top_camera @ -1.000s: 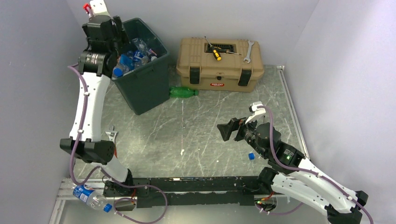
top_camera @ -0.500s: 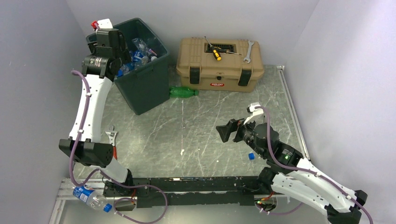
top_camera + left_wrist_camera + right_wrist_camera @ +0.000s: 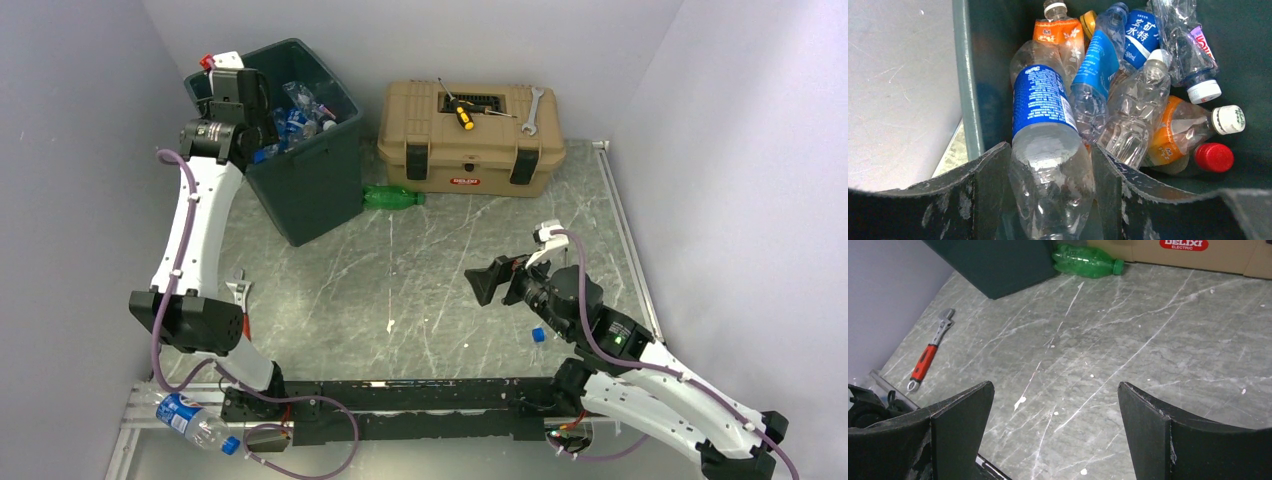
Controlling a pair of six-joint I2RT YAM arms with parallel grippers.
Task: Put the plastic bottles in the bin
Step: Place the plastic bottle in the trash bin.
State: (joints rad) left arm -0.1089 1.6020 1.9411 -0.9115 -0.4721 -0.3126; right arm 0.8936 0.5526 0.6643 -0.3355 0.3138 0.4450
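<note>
The dark green bin [image 3: 305,185] stands at the back left, its rim [image 3: 966,90] showing in the left wrist view, with several plastic bottles [image 3: 1148,95] piled inside. My left gripper [image 3: 262,122] hangs over the bin's left rim. In its wrist view the gripper [image 3: 1050,150] is closing on a clear bottle with a blue label [image 3: 1040,102], whose far end lies on the pile. A green bottle [image 3: 392,197] lies on the table between bin and toolbox, also in the right wrist view [image 3: 1087,261]. My right gripper [image 3: 487,283] hovers open and empty over the table [image 3: 1055,390].
A tan toolbox [image 3: 470,140] stands at the back, with a yellow-handled screwdriver [image 3: 461,113] and a silver wrench [image 3: 530,110] on top. An orange-handled wrench [image 3: 928,355] lies at the left. A blue cap [image 3: 537,336] is near the right arm. Another blue-labelled bottle [image 3: 195,423] lies beyond the table's near left corner.
My left wrist has dropped toward the bin at its left rim, with the bottle still between the fingers. The right arm has stayed put.
</note>
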